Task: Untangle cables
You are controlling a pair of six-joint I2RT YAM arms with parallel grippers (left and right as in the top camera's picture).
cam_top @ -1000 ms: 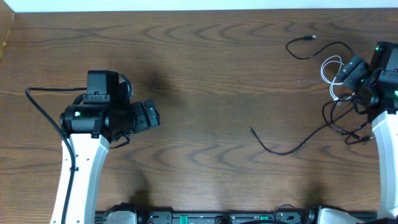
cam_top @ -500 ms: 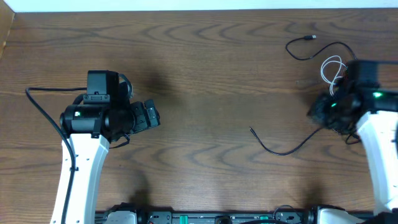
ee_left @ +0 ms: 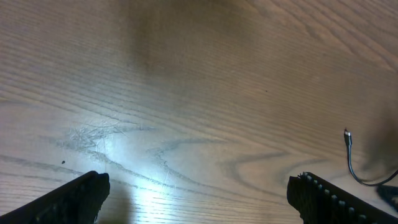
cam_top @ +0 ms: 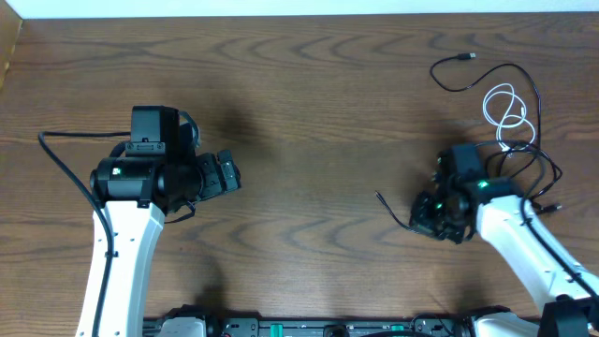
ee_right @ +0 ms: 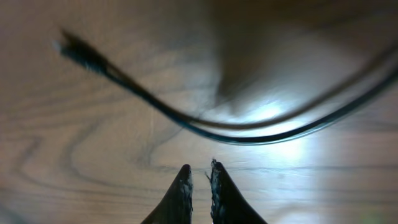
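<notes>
Overhead view: the left tool [cam_top: 221, 175] sits over the left half of the surface [cam_top: 309, 94], well apart from every cable. The right tool [cam_top: 433, 217] is low over the surface, right of centre, at the near end of a long black cable [cam_top: 388, 211] whose free plug tip points toward the centre. Contact between this tool and the cable cannot be determined from this view. The white cable [cam_top: 506, 105] lies looped near the right edge, beyond the right arm. A second black cable [cam_top: 449, 86] curves from a plug at the far right, passes the white loop, and meets a cluster of black loops [cam_top: 558, 173] beside the right arm, where strands cross one another. Left wrist view: the left tool [ee_left: 198, 196] is fully spread, one finger at each lower corner, with only bare wood between them. The plug end of the long black cable [ee_left: 349, 155] appears at the right margin. Right wrist view: the right tool [ee_right: 199, 169] has its fingertips drawn almost together, with a narrow slit between them and nothing in it, so it is closed and empty. The long black cable [ee_right: 124, 79], blurred, lies on the surface just ahead of the tips, apart from them.
</notes>
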